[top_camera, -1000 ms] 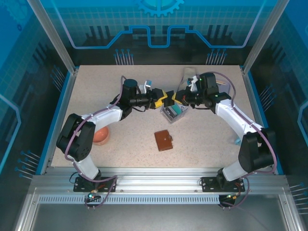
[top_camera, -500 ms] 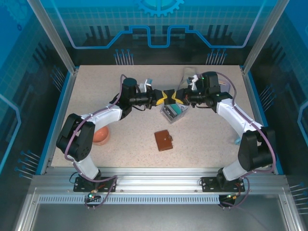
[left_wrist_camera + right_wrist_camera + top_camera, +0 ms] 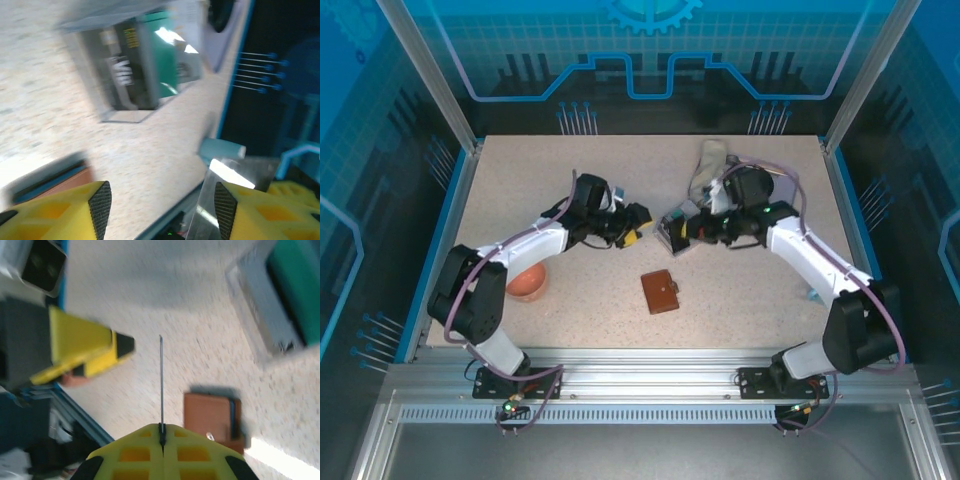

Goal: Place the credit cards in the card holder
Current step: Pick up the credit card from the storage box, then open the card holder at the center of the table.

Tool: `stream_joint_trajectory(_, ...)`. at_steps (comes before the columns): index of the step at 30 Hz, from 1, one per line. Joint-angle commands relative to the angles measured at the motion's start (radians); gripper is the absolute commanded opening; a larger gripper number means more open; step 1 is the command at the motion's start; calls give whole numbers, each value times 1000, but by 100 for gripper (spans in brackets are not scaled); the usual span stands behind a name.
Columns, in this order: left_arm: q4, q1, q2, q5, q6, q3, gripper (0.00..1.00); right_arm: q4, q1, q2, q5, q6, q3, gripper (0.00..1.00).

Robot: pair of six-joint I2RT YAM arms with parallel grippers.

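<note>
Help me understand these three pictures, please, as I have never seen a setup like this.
These are two robot arms bolted to a table's near edge. The wide picture looks down from above and behind them; the other two come from a camera on each wrist. The left fingers stand open and empty. The right fingers are shut on a thin credit card, seen edge-on. On the table lie a closed brown card holder, a clear tray with a teal card inside, and an orange bowl.
</note>
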Motion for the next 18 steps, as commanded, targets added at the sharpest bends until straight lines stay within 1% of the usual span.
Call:
stream_joint_trajectory(1, -171, -11, -81, -120, 47, -85, 62, -78, 138, -19, 202, -56, -78, 1)
stream_joint_trajectory(3, -198, -29, -107, -136, 50, -116, 62, -43, 198, -15, 248, -12, -110, 0)
stream_joint_trajectory(5, -206, -52, -118, -141, 45, -142, 62, 8, 235, -13, 278, 18, -148, 1)
stream_joint_trajectory(9, -177, -106, -115, -144, 10, -185, 62, 31, 282, 17, 334, 40, -174, 0)
stream_joint_trajectory(12, -145, -142, -108, -155, -23, -214, 62, 50, 291, 18, 376, 55, -215, 0)
stream_joint_trajectory(15, -94, -159, -92, -142, -58, -238, 62, 48, 287, 3, 423, 60, -250, 0)
stream_joint_trajectory(18, -73, -166, -68, -137, -69, -237, 61, 38, 281, 0, 443, 59, -263, 0)
